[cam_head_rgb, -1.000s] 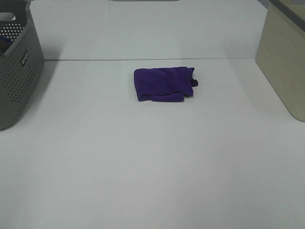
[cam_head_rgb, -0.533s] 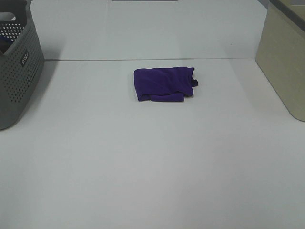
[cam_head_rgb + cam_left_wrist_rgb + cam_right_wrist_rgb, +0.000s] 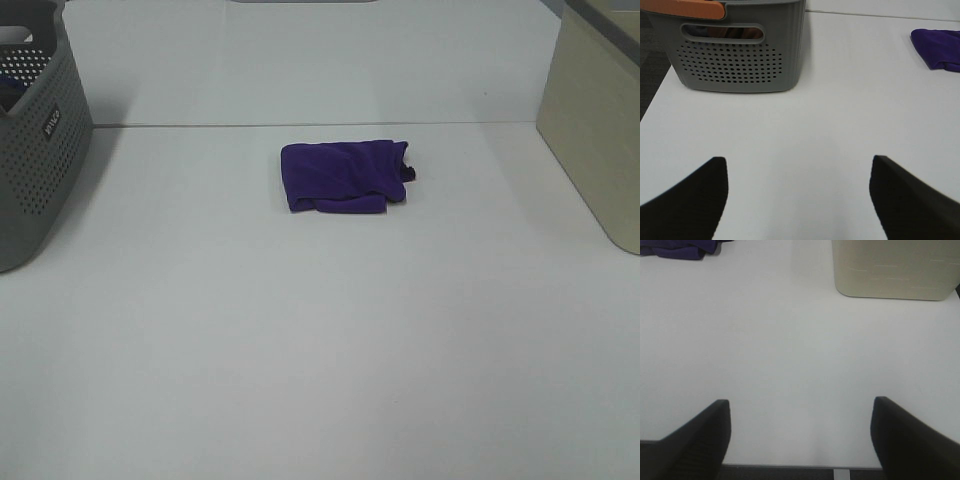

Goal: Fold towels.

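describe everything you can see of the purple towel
The purple towel is a deep violet, thin, soft-looking cloth, bunched into a rough folded rectangle with rumpled edges and a darker corner poking out on its right side. It lies flat on the white table, about midway between the grey perforated basket and the beige bin, touching neither. No gripper is on it. No tag shows.
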Robot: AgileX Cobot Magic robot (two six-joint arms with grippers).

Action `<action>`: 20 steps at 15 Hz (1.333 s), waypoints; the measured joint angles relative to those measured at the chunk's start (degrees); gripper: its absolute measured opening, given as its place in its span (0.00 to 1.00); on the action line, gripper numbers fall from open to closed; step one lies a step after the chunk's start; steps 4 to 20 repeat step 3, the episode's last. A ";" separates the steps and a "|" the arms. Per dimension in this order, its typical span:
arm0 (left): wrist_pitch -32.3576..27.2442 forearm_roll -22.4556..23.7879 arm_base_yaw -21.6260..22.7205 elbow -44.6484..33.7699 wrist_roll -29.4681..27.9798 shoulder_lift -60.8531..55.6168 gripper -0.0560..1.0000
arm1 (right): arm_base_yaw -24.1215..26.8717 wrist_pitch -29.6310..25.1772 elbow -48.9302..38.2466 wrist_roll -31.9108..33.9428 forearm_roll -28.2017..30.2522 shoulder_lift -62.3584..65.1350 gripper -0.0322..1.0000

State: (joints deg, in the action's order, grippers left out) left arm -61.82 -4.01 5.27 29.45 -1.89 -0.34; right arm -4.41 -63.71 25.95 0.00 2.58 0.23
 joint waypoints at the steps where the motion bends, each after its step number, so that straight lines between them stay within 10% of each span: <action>1: 0.00 0.00 0.00 0.00 0.00 0.00 0.73 | 0.00 0.00 0.00 0.00 0.00 0.00 0.77; 20: 0.00 0.00 0.00 0.00 0.00 0.00 0.73 | 0.00 0.00 0.00 0.00 0.00 0.00 0.77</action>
